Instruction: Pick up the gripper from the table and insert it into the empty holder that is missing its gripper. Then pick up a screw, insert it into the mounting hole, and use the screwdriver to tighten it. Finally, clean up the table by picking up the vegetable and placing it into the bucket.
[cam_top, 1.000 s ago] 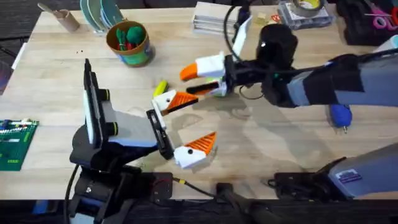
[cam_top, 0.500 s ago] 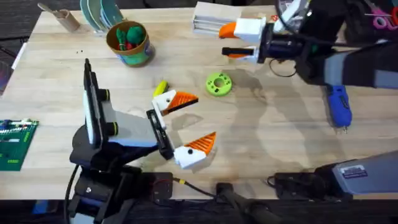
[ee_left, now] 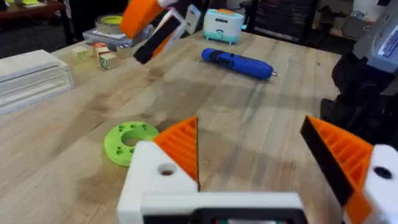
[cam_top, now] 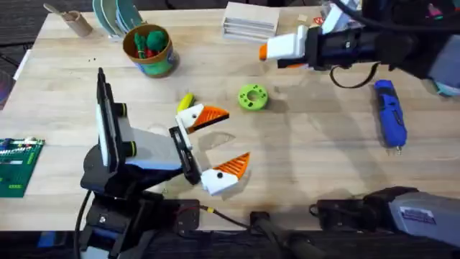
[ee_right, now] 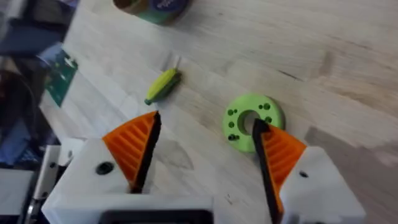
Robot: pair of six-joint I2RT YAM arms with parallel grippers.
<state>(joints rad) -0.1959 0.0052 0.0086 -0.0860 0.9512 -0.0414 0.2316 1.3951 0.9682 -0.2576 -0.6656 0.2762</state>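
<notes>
My right gripper (cam_top: pixel 277 52) open and empty above the table (cam_top: pixel 316 165), my left gripper (cam_top: pixel 215 144) spread wide, holding nothing, vegetable (cam_top: pixel 185 100) just beside it, green ring (cam_top: pixel 252 96) nearby, screwdriver (cam_top: pixel 389 122) lying far right, bucket (cam_top: pixel 148 49) at back

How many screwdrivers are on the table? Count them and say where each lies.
1. The blue screwdriver lies flat on the table, on the right side, its bit toward the near edge. More could be hidden in the clutter along the far edge.
</notes>
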